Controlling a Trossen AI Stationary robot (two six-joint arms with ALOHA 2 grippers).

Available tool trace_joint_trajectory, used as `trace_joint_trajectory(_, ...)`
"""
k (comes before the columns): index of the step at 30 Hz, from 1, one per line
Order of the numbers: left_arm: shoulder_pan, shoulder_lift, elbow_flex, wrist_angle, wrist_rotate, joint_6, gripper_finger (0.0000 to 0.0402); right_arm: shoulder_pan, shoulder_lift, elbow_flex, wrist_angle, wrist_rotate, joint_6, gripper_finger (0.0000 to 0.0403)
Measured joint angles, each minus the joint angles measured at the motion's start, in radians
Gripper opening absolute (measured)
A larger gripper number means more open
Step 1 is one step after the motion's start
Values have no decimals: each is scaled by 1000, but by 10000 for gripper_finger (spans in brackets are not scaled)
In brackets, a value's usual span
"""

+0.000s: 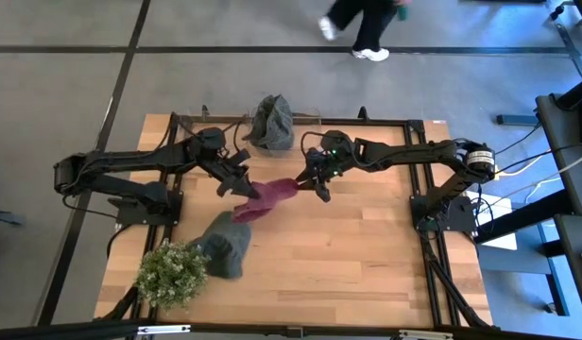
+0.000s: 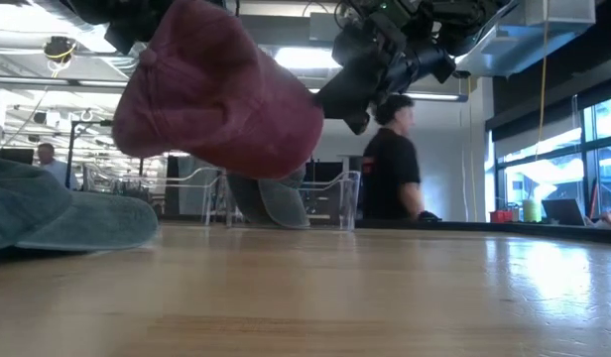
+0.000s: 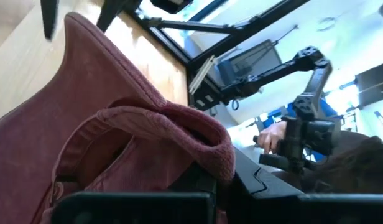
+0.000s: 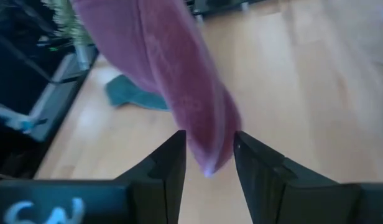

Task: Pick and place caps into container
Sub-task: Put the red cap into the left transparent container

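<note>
A: Two grippers on the maroon cap, lifted above the tabletop — left gripper clamps one edge, right gripper is part open around the brim.
B: Soft, floppy — set the grip on the stiff brim.

Maroon red soft cloth cap: matt, washed-looking twill w/ stitched seams. Grey-green cloth cap: matt, soft fabric. Clear plastic rectangular bin: glossy, see-through. Light wooden tabletop: smooth planks, slight sheen.

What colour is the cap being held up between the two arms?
Maroon red cap; the low view shows it best.
</note>
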Motion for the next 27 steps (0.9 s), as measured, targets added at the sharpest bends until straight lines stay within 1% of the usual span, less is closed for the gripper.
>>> trace_joint_trajectory(3, 0, 0, 0, 37, 0, -1, 4, 2, 0, 0, 1, -45, 7, 135)
trace_joint_trajectory(7, 0, 0, 0, 85, -1, -17, 4, 10, 0, -1, 27, -63, 55, 127)
trace_joint_trajectory(10, 0, 0, 0, 102, -2, -19, 4, 9, 0, -1, 61, -71, 84, 90)
trace_joint_trajectory(13, 1, 0, 0, 102, -18, -18, 10, 5, 0, -2, 84, -121, 77, 27)
trace_joint_trajectory(14, 2, 0, 0, 103, -28, -16, 12, 2, 0, -2, 85, -153, 78, 18)
trace_joint_trajectory(19, 20, -7, 0, 139, -26, 83, 21, -27, 0, -2, 94, -246, 151, 17)
trace_joint_trajectory(23, 67, -45, 0, 183, -20, 181, 23, -45, -3, -2, 133, -330, 202, 16)
trace_joint_trajectory(25, 105, -76, 0, 205, -30, 254, 23, -57, -4, 0, 155, -371, 255, 16)
trace_joint_trajectory(27, 145, -115, 0, 211, -49, 359, 23, -66, -5, 1, 156, -399, 295, 16)
